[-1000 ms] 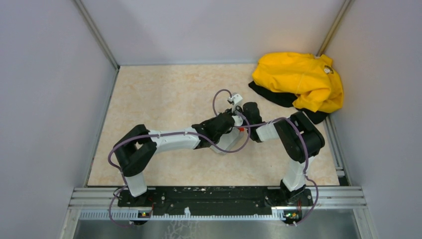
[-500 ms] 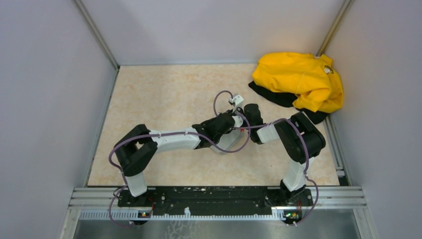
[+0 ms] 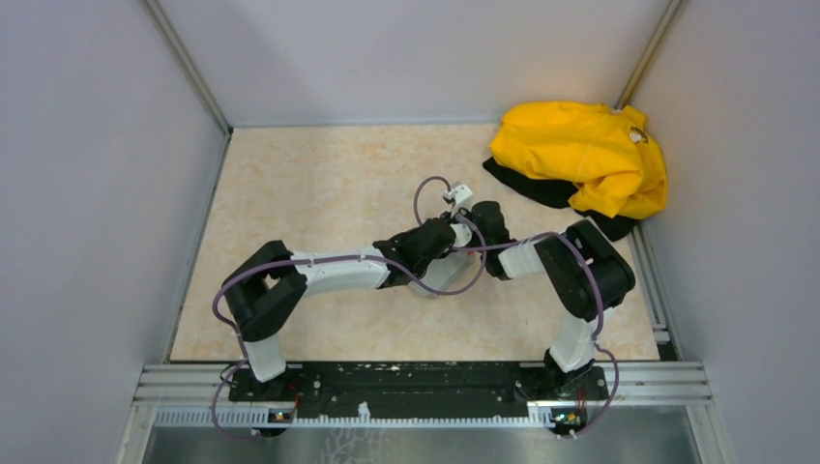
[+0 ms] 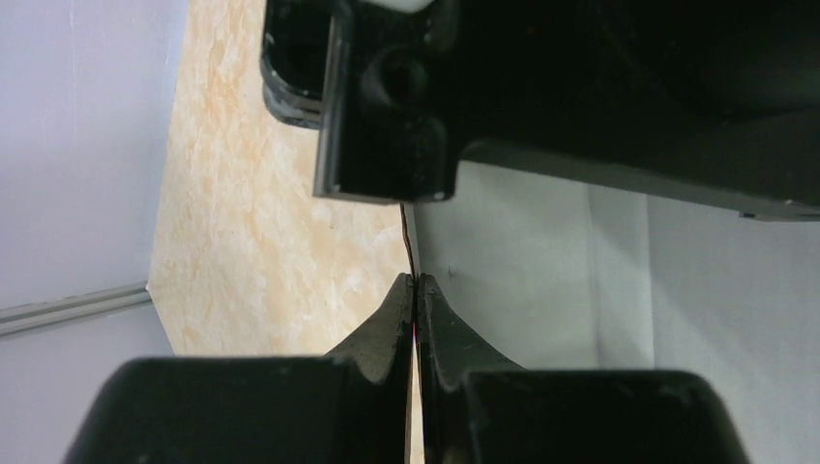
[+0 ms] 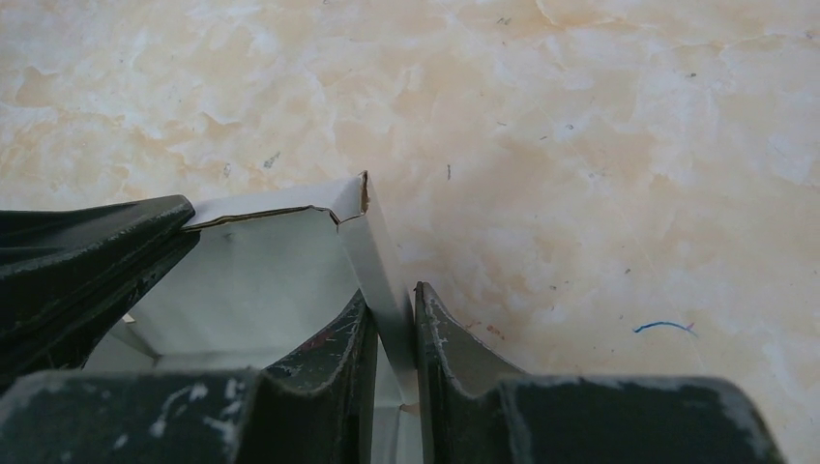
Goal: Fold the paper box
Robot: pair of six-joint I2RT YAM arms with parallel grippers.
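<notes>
Two grips are on the box [image 5: 271,280] at once. My right jaws are pinched on one upright side wall. It runs up from between them to a slightly crumpled corner just beyond. The open inside of the box lies to the left of those jaws and the bare bench [image 5: 600,145] to their right. My left jaws are closed on a thin card edge, seen end-on as a dark line rising from between them, with a pale panel [image 4: 522,271] spreading to their right. From above, both pairs sit close together, and the box is mostly hidden beneath them.

I judge this card to be very light and stiff only along its creases, so it will buckle or dent if I squeeze or pull mid-panel; the ragged corner suggests as much. The smooth face may also slide in a loose pinch. I would hold low on a wall, close to a fold line, not at a free edge. One pair should anchor the box while the other bends a flap slowly, since the whole thing will follow whichever arm moves.
</notes>
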